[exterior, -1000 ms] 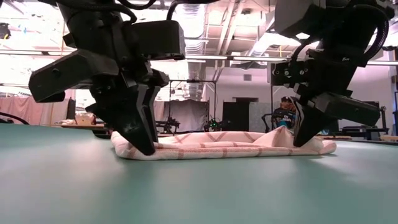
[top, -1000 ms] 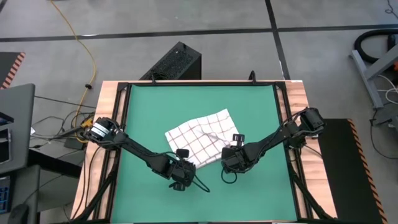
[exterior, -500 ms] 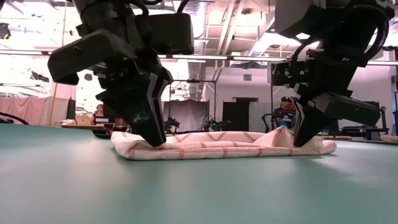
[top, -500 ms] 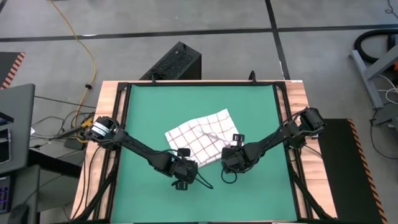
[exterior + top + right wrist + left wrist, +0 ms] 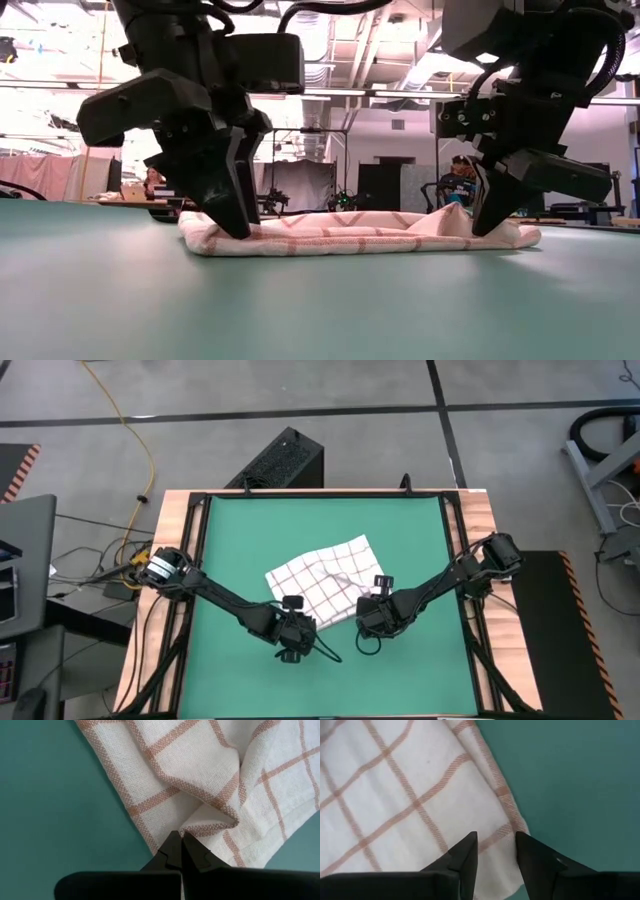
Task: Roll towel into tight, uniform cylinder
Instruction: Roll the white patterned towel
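1. The towel [image 5: 320, 582] lies flat and a bit crooked near the middle of the green tabletop [image 5: 240, 530], one corner pointing toward the far right. It is not rolled at all yet.

2. Both arms are down at the towel's near edge, one at each end. From table height they bracket the cloth [image 5: 360, 235], which sits as a low, folded-looking strip between them.

3. The left tool [image 5: 495, 851] has its fingers a narrow gap apart, set over the towel's near corner. In the left wrist view the hem runs right between the tips, so they straddle the edge; I cannot tell that they are pinching it yet.

4. The right tool [image 5: 179, 849] has its fingers pressed together on a puckered bit of hem. The cloth bunches up just ahead of the tips, so I judge it is gripping the towel there.

5. The key relation: the bulk of the towel lies beyond both tools, away from the near side, and the edge between the two grips sets the roll's long axis.

6. My read is that the left must close on its corner before the edge can turn over evenly; otherwise the right end leads and the roll goes lopsided.
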Controlling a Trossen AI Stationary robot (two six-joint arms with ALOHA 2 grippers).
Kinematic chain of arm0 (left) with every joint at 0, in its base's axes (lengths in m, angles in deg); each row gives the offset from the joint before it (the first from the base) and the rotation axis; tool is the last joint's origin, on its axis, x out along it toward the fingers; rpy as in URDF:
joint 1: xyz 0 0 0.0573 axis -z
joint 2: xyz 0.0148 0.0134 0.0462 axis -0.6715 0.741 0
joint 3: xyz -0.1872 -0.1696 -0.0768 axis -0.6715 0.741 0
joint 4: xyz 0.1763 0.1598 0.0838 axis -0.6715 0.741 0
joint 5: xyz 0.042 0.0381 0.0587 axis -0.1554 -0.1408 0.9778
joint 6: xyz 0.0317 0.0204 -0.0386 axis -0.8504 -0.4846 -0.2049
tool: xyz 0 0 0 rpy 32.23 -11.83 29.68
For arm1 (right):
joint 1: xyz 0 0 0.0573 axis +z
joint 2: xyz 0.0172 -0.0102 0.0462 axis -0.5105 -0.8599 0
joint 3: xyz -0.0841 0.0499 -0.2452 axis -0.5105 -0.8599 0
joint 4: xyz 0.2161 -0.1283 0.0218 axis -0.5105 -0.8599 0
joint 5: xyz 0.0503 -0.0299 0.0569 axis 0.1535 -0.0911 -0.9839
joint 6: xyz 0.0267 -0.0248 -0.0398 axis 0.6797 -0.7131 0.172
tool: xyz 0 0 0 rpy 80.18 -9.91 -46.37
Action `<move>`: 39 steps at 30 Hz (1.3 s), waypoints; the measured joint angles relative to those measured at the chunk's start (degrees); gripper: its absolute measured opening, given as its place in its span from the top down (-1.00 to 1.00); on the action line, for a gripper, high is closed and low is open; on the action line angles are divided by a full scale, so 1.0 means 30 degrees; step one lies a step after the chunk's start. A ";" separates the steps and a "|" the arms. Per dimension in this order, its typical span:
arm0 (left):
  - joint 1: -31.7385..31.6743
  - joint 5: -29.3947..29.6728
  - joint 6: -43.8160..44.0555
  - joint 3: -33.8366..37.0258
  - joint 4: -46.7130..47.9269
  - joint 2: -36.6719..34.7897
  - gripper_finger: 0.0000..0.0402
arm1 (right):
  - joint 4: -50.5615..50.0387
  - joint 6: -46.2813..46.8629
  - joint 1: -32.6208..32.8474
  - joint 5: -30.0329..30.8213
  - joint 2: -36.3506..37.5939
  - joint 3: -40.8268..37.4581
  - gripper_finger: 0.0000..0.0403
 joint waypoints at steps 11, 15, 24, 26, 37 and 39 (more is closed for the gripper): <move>0.0007 -0.0362 0.0188 0.0010 0.0694 0.0129 0.87 | -0.0005 0.0007 0.0000 0.0000 -0.0007 0.0000 0.96; 0.0007 0.0415 0.0281 -0.0688 0.2143 0.0095 0.97 | -0.0007 0.0007 0.0000 0.0000 -0.0007 0.0000 0.96; 0.0407 0.1440 0.0702 -0.1960 0.4089 0.0022 1.00 | -0.0051 0.0020 -0.0003 -0.0107 -0.0007 0.0000 0.96; 0.0676 0.1846 0.1172 -0.1960 0.4323 0.0001 1.00 | -0.0079 0.0056 -0.0007 -0.0416 -0.0007 0.0000 0.96; 0.1868 0.3856 0.3166 -0.1523 0.5090 -0.0155 1.00 | -0.0455 0.0853 0.0442 -0.0423 -0.0007 0.0002 0.96; 0.2059 0.4308 0.3597 -0.1523 0.5442 -0.0280 1.00 | -0.0933 0.0867 0.0558 -0.0423 -0.0007 0.0183 0.96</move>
